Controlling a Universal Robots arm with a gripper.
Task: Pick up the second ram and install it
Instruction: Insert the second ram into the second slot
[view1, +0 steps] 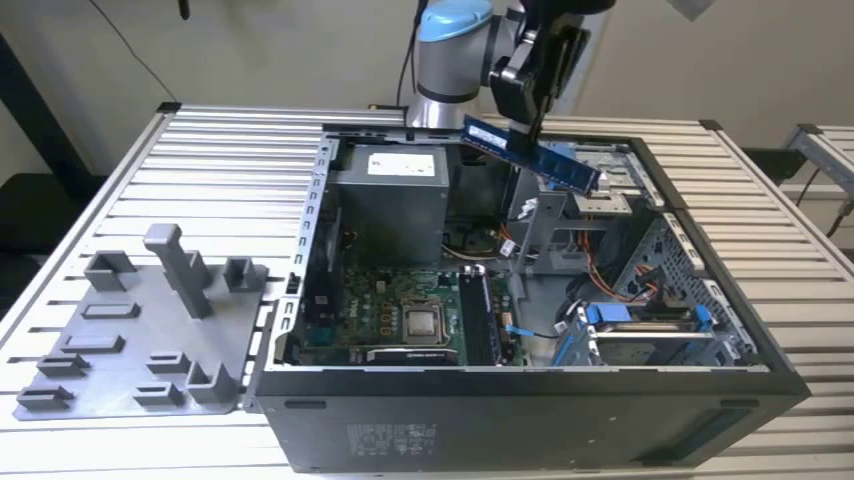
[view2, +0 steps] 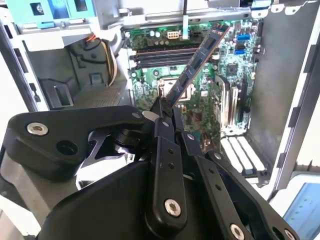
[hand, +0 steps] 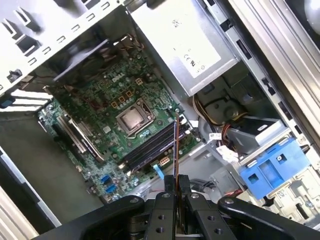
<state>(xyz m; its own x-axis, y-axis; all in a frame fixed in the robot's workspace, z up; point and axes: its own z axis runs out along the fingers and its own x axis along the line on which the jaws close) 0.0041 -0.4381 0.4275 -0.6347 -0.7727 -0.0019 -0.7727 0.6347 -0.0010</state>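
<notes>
The second ram (view1: 530, 152) is clamped between the fingers of the tool (view1: 523, 128) and is carried in the air above the open computer case (view1: 747, 330), over its far part, near the power supply (view1: 390, 195). In the exterior view the stick is held tilted, its long axis running from the far left down toward the exterior view's right, with the tool gripping it near the middle of its upper edge.

In the second wrist view the second ram (view2: 197, 62) is seen reaching straight out from the closed fingers (view2: 161, 117) toward the motherboard (view2: 200, 107). The memory slots (hand: 150, 145) lie below it, beside the processor socket (hand: 133, 119); in the first wrist view the stick is seen edge-on as a thin line lying at a steep angle to the slots' length, and well apart from them in height.

The stick is long, thin and flat, dark blue-black, with a row of chips along its face and a pale label.
</notes>
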